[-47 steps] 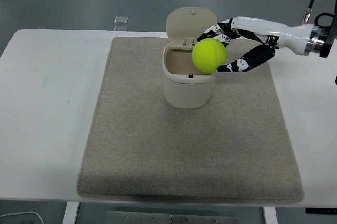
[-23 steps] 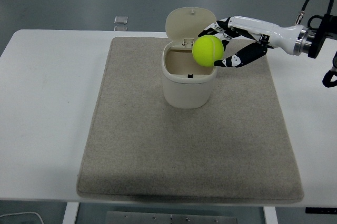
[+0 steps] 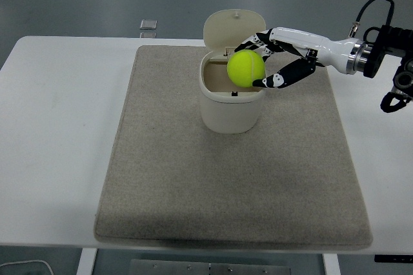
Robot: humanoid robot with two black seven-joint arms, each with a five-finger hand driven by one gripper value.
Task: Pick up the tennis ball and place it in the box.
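White tabletop [image 3: 58, 126] carrying a grey felt mat [image 3: 193, 184], left to right. Small grey square object [image 3: 148, 25] on the floor beyond the tabletop's far edge, up and left of the box. Near the mat's far centre, cream box [image 3: 231, 104] with hinged lid [image 3: 232, 26] standing open and tipped back. Above the box's open mouth, towards its right rim: tennis ball [image 3: 245, 69], yellow-green, clasped between the fingers and thumb of the right hand [image 3: 274, 59]. Reaching in from the right of the box, white forearm and black wrist with cable. Compared with one second ago: ball and hand shifted left and slightly down, from over the box's right rim to more squarely above the opening; grasp unchanged, box and lid unmoved. No legible brand, label or writing on ball, box or mat. Left arm outside the view.
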